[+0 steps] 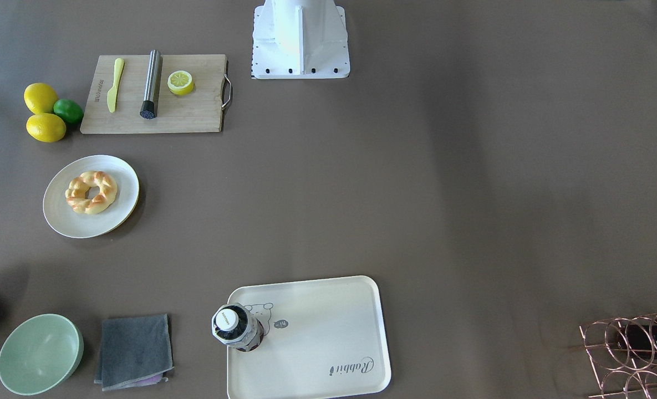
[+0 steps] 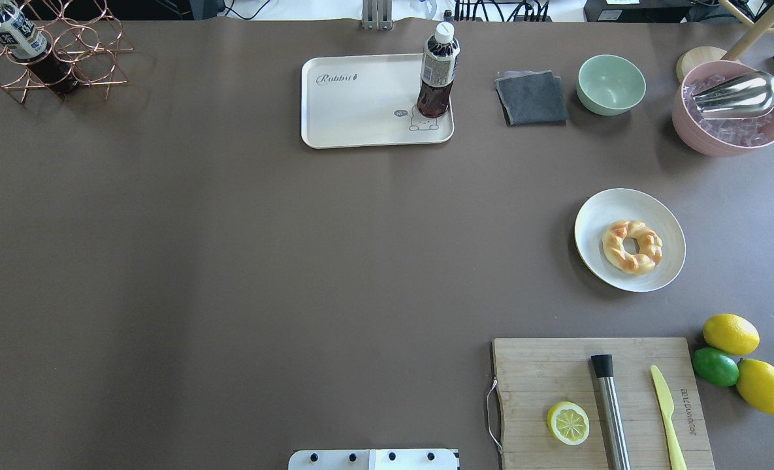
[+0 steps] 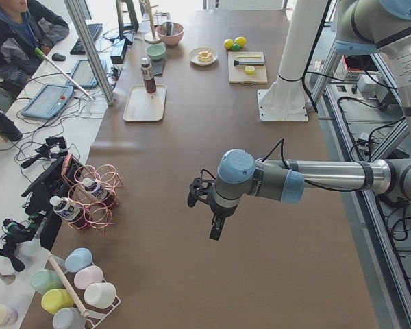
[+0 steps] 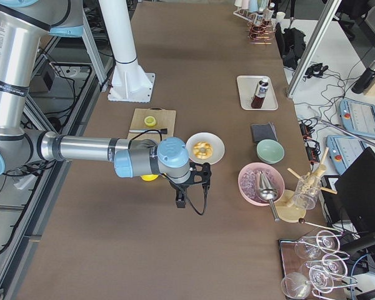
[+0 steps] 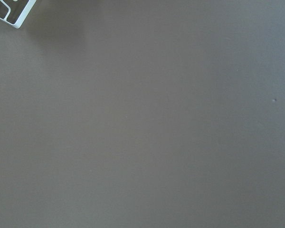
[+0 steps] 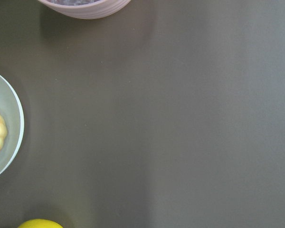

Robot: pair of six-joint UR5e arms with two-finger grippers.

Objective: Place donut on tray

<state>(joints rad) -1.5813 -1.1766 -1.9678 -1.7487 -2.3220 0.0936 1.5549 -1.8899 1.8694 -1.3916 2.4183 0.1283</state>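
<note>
Lying flat on a round white plate (image 1: 62, 219) at the left of the front-facing view, the golden twisted ring donut (image 1: 91, 192) is well apart from the cream-white rectangular tray (image 1: 328, 332) with grey "Rabbit" script near the bottom edge. A dark plastic drink bottle (image 1: 235, 327) with a white cap stands upright on the tray's bear-drawing corner. Beyond the plate, a wooden cutting board (image 1: 195, 111) carries a yellow lemon half (image 1: 181, 82), a steel cylinder tool (image 1: 151, 83) and a pale yellow plastic knife (image 1: 115, 84).

From overhead, a folded grey cloth (image 2: 532, 98) and a mint-green bowl (image 2: 611, 83) lie between the tray and a pink bowl of ice (image 2: 729, 140) holding a metal scoop.

From the table's left end, the near arm reaches out over the brown table (image 3: 260, 274). Its left gripper (image 3: 216, 229) points down far from the tray, and its fingers are wide open.

From the right end, the right gripper (image 4: 181, 199) hangs near the plate but not above it; its fingers are wide open too.

The left wrist camera shows almost only table surface.

The right wrist camera catches the plate's rim and a sliver of donut at its left edge.
</note>
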